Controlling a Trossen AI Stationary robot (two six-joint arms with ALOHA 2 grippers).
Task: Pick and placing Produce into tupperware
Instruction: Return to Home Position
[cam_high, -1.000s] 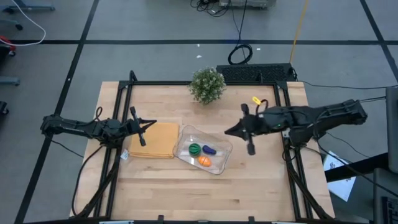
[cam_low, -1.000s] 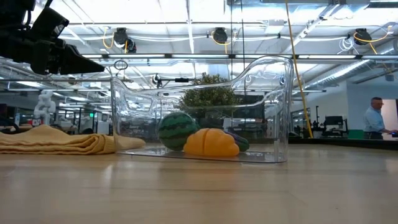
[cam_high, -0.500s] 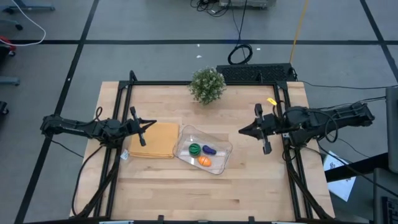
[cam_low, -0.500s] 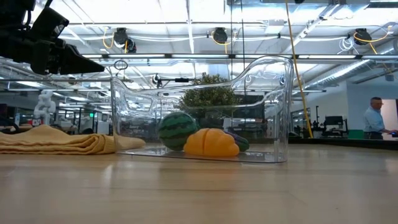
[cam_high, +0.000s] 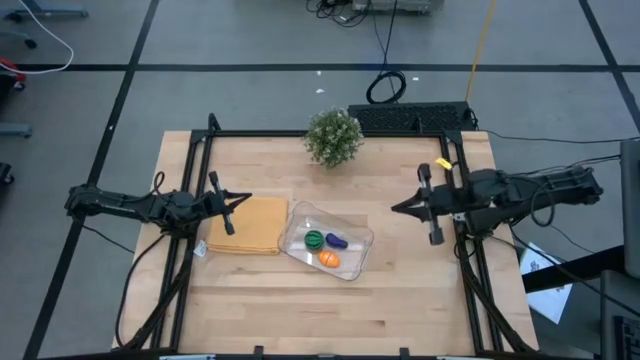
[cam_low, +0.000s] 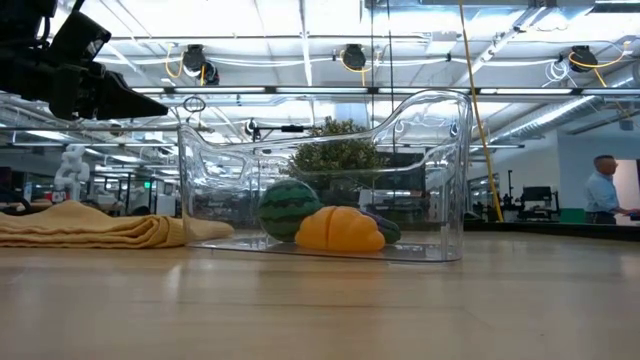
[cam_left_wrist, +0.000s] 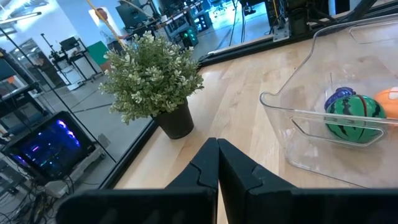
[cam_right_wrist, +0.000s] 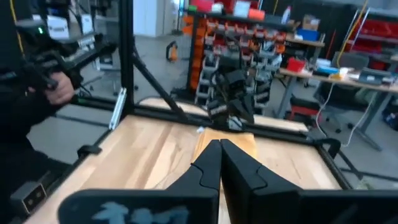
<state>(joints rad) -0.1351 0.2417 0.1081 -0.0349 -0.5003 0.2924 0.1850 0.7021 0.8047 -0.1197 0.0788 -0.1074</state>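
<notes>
Clear plastic walls enclosed all three pieces: the green one (cam_high: 313, 240), the purple one (cam_high: 338, 241) and the orange one (cam_high: 329, 259) were lodged together inside the container (cam_high: 305, 217). The right claw (cam_high: 397, 209), closed and empty, was held well to the container's right; the left claw (cam_high: 247, 199), also closed, was parked at its left by the yellow cloth (cam_high: 250, 230). The right claw would best be drawn straight away from the container, kept high

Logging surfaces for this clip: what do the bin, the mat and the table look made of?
Bin: clear glossy plastic, probably; the room shows through its walls. Mat: soft tan cloth, seemingly; it lies in folds in the low view. Table: pale wood, matt, with plank lines and grain.
</notes>
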